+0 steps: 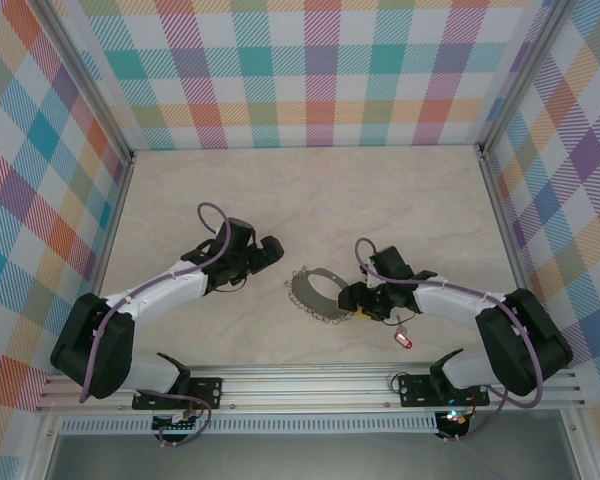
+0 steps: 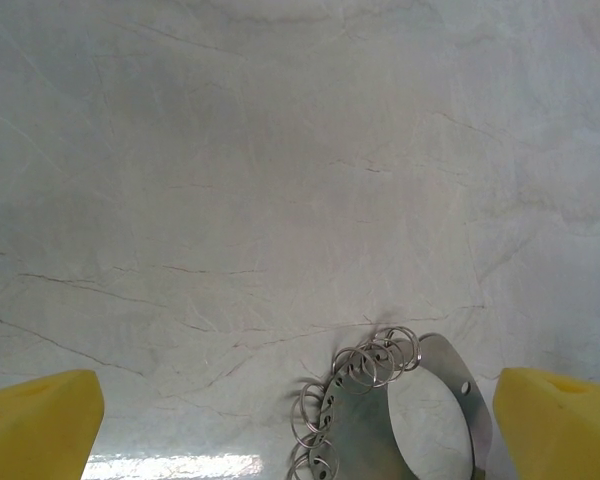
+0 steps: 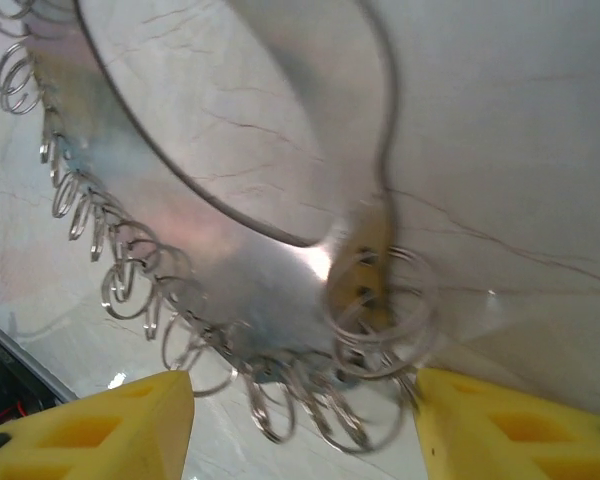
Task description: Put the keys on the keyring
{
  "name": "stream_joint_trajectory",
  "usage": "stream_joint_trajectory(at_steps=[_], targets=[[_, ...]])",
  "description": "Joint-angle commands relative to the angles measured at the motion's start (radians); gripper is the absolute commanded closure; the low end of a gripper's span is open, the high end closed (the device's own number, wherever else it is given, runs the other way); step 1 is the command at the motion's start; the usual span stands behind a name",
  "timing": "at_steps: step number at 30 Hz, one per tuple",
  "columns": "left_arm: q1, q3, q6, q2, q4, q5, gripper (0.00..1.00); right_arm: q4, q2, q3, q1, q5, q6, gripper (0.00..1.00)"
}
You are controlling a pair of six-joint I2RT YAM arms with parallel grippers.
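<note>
- Checked walls (image 1: 320, 70) in pastel colours on three sides, closing in the workspace.
- Pale marble-look table (image 1: 310, 190), smooth and slightly glossy, faintly veined; a metal rail (image 1: 310, 382) along the near edge.
- Left gripper (image 1: 270, 248) with fingers wide apart, holding nothing, pointed toward the ring.
- Right gripper (image 1: 352, 297) right at the ring, yellow fingers (image 3: 110, 425) set either side of its fringed edge; clamped or merely straddling, cannot tell.
- Keyring (image 1: 315, 293): between the two grippers, just ahead of the left fingertips and nearer the right-hand one, in the mouth of the right gripper. Broad flat grey band on one side, a narrower one on the other, many small wire loops (image 3: 130, 285) along the outer rim.
- Key (image 1: 402, 341): red head, lying on the near side of the right gripper, beside its forearm, well apart from the fingertips and from the ring.
- Judged early in the job: ring reached, key not picked up and not threaded. Left to do, most likely: steady the ring, fetch the key, work it onto a loop.
</note>
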Motion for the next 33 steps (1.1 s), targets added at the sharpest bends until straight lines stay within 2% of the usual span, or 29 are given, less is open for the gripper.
stream_joint_trajectory(at_steps=[1,10,15,21,28,33], targets=[[-0.011,-0.003,-0.013,0.011,0.019,0.014,0.00,0.050,0.041,0.047,0.059,-0.007,0.032,0.40],[-0.010,0.051,-0.003,0.025,-0.021,0.001,0.00,0.154,0.212,0.211,0.192,-0.046,0.089,0.41],[0.004,0.083,0.009,0.042,-0.050,-0.024,0.00,0.206,0.301,0.328,0.221,-0.141,0.086,0.41],[0.045,0.081,0.000,0.052,-0.072,-0.035,0.00,0.092,0.177,0.312,0.185,-0.075,0.015,0.34],[0.091,0.064,0.000,0.117,-0.061,-0.064,0.00,0.041,0.193,0.326,0.091,-0.063,-0.040,0.30],[0.122,0.073,0.042,0.201,-0.013,-0.035,0.00,-0.026,0.173,0.344,0.056,-0.006,-0.087,0.25]])
